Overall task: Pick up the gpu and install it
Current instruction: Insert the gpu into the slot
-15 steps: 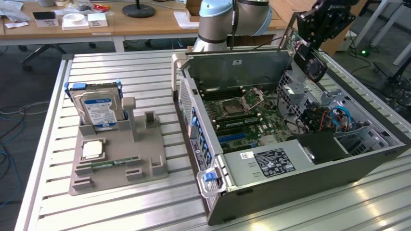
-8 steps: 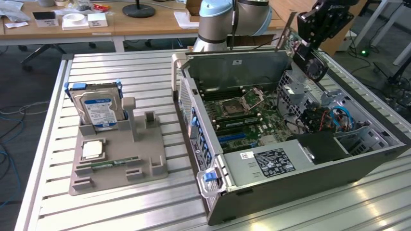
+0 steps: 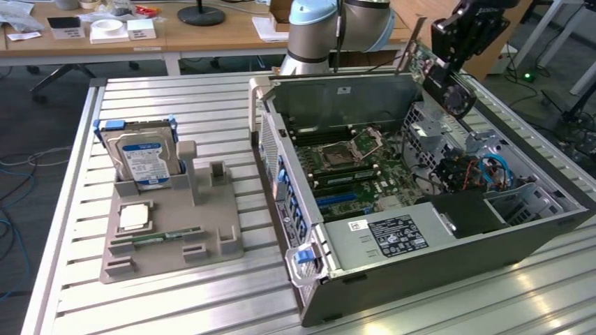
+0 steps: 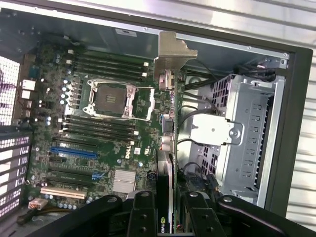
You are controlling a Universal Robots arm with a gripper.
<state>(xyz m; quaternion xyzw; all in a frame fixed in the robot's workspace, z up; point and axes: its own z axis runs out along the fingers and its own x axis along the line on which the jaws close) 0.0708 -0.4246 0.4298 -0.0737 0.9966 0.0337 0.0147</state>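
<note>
In the exterior view, the gripper point(image 3: 453, 59) holds the gpu point(image 3: 449, 91) up in the air over the open computer case point(image 3: 410, 279). The pick-up is done, but the card is not plugged in yet. The wrist view shows more: the claw point(image 4: 168, 210) pinches the gpu point(image 4: 170, 89) by its edge, above the green board point(image 4: 108, 138) with its empty blue slot point(image 4: 74, 152).

Open computer case point(image 3: 410, 230) on slatted metal table point(image 3: 167, 105), motherboard point(image 3: 359, 164) exposed, gripper point(image 3: 453, 59) above the case's far corner gripping the gpu point(image 3: 454, 94), grey holder point(image 3: 167, 237) on the exterior view's left, hard drive point(image 3: 144, 160) upright in it
</note>
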